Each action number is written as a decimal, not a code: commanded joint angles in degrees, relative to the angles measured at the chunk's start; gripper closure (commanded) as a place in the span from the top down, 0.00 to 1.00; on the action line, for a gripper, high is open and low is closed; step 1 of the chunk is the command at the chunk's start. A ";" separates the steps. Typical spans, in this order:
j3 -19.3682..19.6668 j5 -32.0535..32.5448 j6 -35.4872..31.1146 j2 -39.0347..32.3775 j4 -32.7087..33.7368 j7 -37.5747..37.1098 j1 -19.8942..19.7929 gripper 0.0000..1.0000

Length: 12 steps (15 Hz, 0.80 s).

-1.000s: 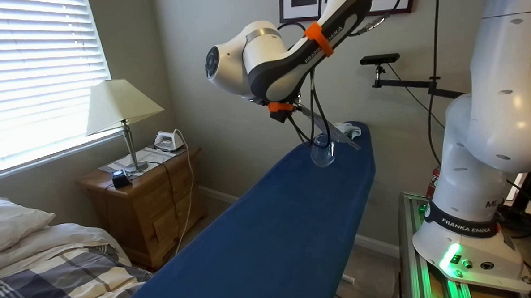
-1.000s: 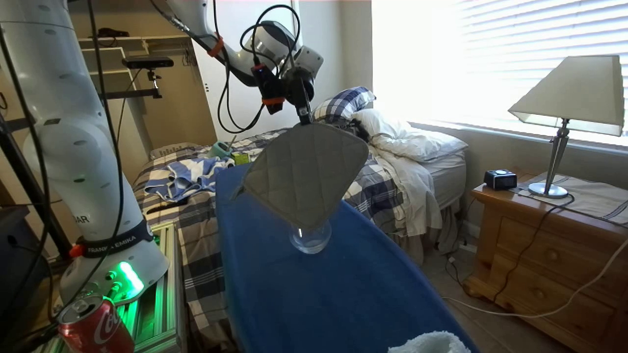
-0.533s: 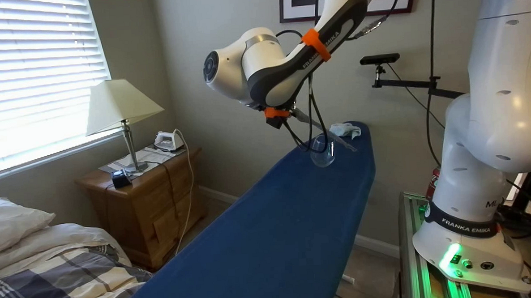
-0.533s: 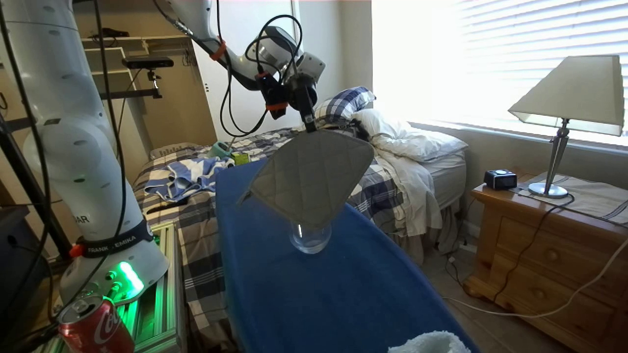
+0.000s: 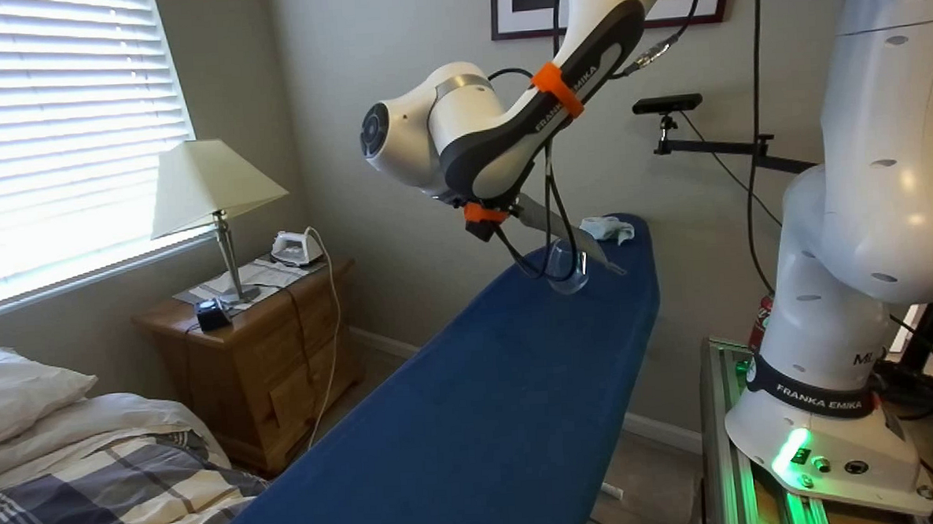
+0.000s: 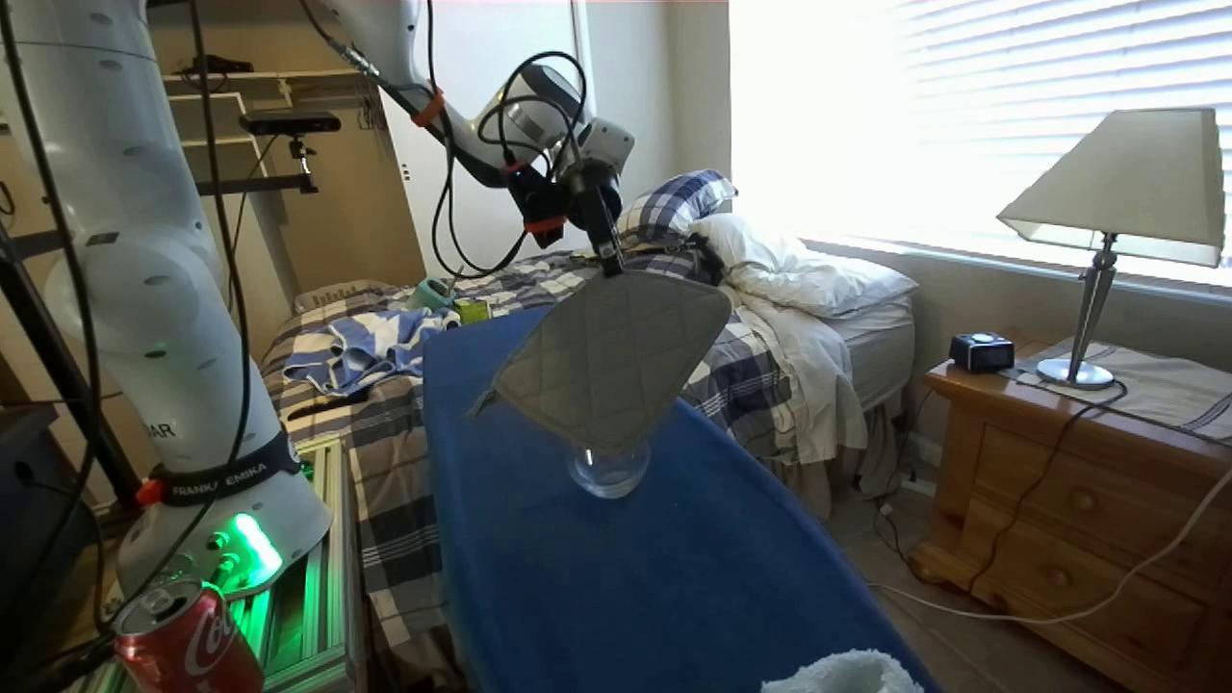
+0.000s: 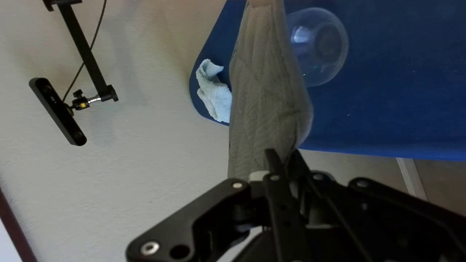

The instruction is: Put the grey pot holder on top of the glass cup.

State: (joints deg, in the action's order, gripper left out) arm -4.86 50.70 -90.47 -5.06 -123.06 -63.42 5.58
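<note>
Grey and quilted, the pot holder (image 6: 614, 361) is pinched at its upper edge by the gripper (image 7: 283, 154) and held aslant near the glass cup (image 6: 609, 474); before release, its middle is best centred overhead and lowered nearly flat.

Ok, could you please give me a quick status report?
Gripper shut on grey quilted pot holder. Tilted, not yet flat atop glass cup; contact unclear. White cloth on ironing board, likely no obstacle.

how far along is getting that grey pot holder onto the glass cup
Done: the grey pot holder is picked up, its edge clamped in the gripper. In hand: it slants down, overlapping the glass cup in both exterior views; contact is unclear. Left: laying it over the cup and letting go.
</note>
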 commanded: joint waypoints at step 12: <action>1.48 0.07 -10.41 0.84 -5.23 -3.09 -0.86 0.02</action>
State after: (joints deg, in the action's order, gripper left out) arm -3.70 50.70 -98.86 -5.15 -126.48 -65.55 5.30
